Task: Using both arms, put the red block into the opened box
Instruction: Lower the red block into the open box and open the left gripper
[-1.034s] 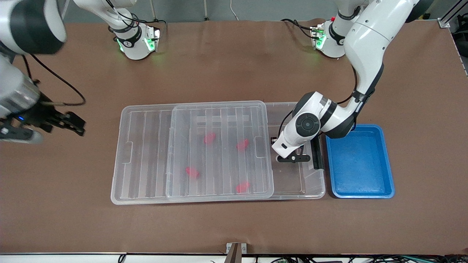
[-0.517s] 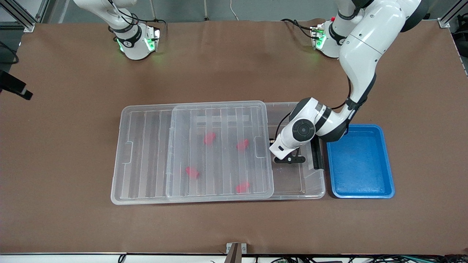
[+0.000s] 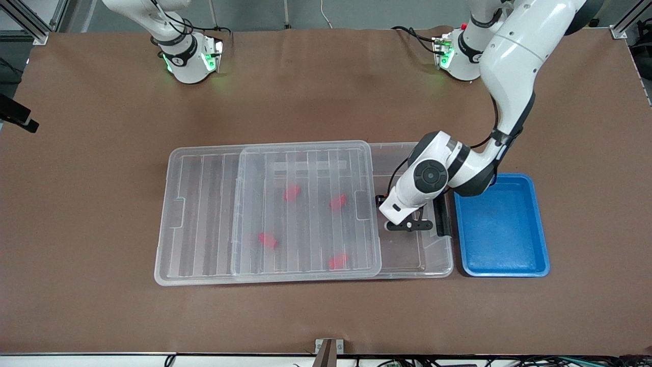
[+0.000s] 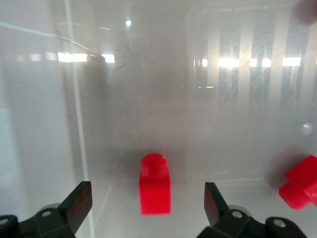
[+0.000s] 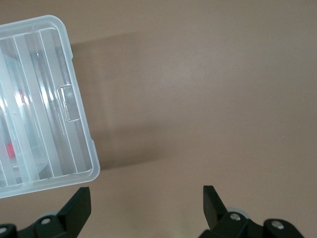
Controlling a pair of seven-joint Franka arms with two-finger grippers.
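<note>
Front view, left gripper: the left gripper (image 3: 407,226) hangs low inside the uncovered end of the box (image 3: 438,269), beside the black handle (image 3: 441,216) and the blue tray (image 3: 501,226); its fingers show only in part from here
Front view, lid: the ribbed lid (image 3: 204,214) lies slid toward the right arm's end of the table, four other red pieces (image 3: 292,192) showing beneath it
Front view, right arm: its white base and lower arm show at the back left; only a dark bit of its gripper shows at the left edge, where it waits
Left wrist view, red block: the red block (image 4: 155,184) lies on the clear box floor, stub end away from the camera, between the spread fingers (image 4: 79,203), which do not touch it; another red piece (image 4: 302,181) sits near it
Left wrist view, handling: judged a light, rigid, smooth plastic piece, not fragile but apt to slip; the flat side faces of the wider body look the best place to pinch, not the stub
Right wrist view, right gripper: the right gripper (image 5: 146,208) hovers with fingers spread and empty over bare brown table (image 5: 223,99), just beside the lid's corner
</note>
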